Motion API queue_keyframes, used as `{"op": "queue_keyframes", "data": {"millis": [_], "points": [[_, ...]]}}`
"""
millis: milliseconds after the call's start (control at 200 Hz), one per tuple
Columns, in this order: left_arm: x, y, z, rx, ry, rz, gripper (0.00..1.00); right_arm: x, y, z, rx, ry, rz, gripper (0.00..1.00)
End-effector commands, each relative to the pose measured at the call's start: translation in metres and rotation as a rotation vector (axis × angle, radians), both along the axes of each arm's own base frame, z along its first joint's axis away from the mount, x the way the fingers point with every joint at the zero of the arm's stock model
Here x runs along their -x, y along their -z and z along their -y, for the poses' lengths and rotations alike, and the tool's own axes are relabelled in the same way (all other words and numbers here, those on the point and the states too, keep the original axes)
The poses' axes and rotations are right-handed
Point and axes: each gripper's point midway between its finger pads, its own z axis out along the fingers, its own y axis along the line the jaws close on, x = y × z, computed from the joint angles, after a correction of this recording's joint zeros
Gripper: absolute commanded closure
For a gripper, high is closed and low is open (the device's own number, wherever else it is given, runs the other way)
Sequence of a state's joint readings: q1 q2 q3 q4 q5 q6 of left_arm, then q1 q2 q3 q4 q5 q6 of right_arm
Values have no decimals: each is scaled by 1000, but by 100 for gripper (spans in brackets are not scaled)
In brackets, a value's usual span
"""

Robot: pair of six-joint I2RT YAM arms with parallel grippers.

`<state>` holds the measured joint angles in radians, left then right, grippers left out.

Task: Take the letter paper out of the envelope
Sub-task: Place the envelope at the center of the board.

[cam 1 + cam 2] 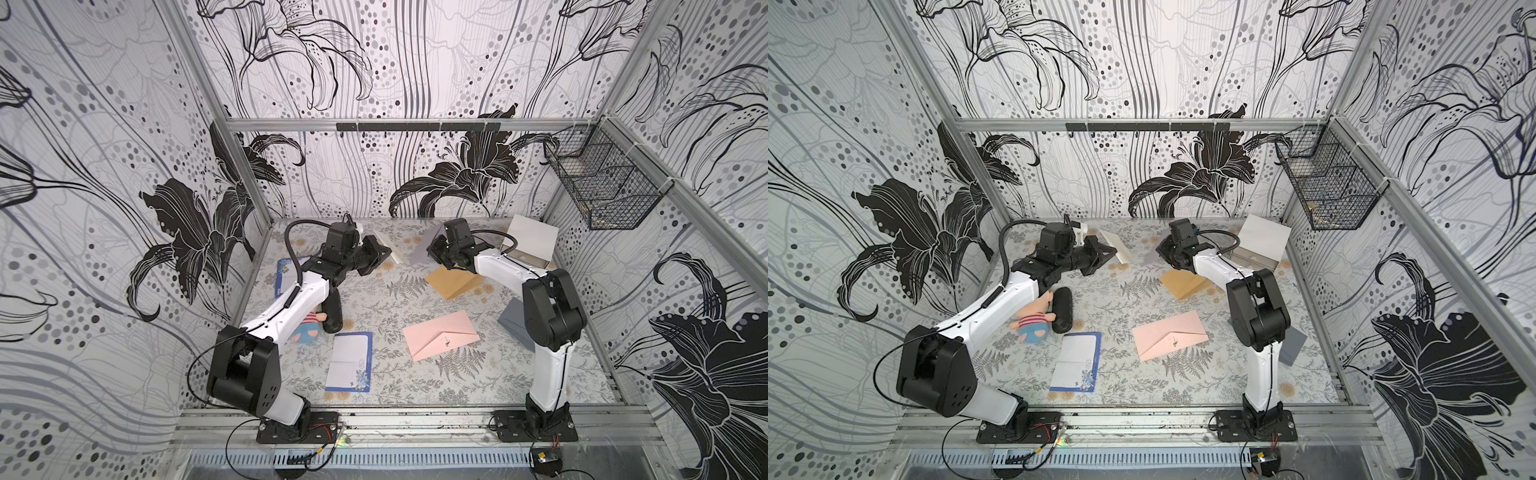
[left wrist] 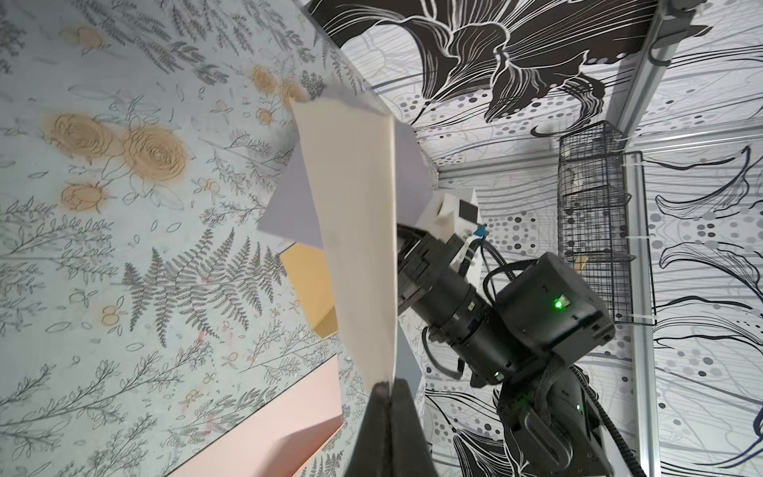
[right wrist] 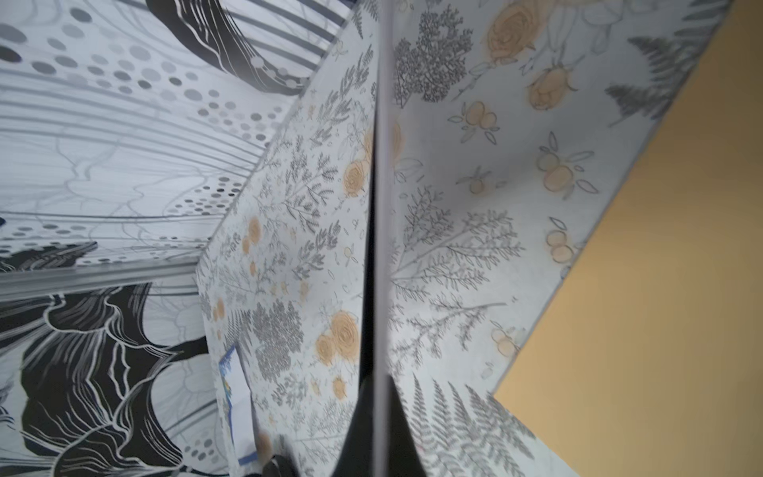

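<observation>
Letter paper (image 2: 359,231), clamped in left gripper (image 2: 389,382), looks nearly free of envelope (image 2: 289,206) pinched between right gripper (image 3: 377,382) jaws.

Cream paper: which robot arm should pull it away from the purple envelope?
Left. The left fingers are shut on the cream letter paper, so that arm can probably draw it away. The right fingers are shut on the pale purple paper envelope, so that arm suits holding it.

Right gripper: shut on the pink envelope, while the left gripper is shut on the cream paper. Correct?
No: the right gripper is shut on the lilac envelope; the pink envelope lies on the table, as both top views show. The left gripper is shut on the cream paper.
</observation>
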<state>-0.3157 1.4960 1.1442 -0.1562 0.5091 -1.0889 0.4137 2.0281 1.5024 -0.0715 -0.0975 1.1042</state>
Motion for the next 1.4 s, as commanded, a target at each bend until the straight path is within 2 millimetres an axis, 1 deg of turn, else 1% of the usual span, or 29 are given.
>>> {"op": "queue_keyframes", "data": {"millis": [0, 110, 200, 305, 355, 445, 596, 696, 766, 876, 976, 1096, 1221, 1311, 1397], "points": [[1, -30, -1, 45, -2, 112, 100, -26, 9, 3, -98, 136, 21, 100], [5, -28, -3, 43, -2, 108, 100, -34, 36, 7, -165, 235, 7, 100], [7, -27, -4, 36, -5, 107, 100, -36, 55, 8, -186, 276, -31, 100], [7, -28, -5, 34, -8, 109, 100, -35, 69, 9, -185, 301, -72, 100], [6, -27, -4, 35, -5, 107, 100, -32, 78, 8, -181, 307, -113, 100], [5, -27, -3, 37, -2, 107, 100, -26, 86, 9, -176, 316, -156, 100], [0, -29, 0, 37, 8, 110, 100, -11, 97, 16, -167, 355, -230, 86], [-3, -29, 3, 38, 21, 113, 100, -3, 94, 19, -161, 371, -265, 79], [-5, -30, 5, 39, 29, 113, 100, 0, 87, 20, -174, 378, -267, 73], [-9, -28, 8, 35, 44, 106, 100, 10, 73, 25, -179, 406, -298, 54], [-15, -29, 10, 34, 53, 105, 100, 19, 53, 29, -182, 422, -311, 46], [-23, -31, 12, 13, 68, 107, 100, 31, 20, 35, -181, 422, -302, 42], [-31, -34, 18, 1, 100, 112, 100, 51, -15, 45, -142, 390, -297, 42], [-37, -38, 23, 15, 122, 124, 100, 62, -46, 49, -130, 310, -234, 44], [-39, -41, 31, 37, 155, 132, 100, 67, -77, 44, -182, 165, -134, 46]]}}
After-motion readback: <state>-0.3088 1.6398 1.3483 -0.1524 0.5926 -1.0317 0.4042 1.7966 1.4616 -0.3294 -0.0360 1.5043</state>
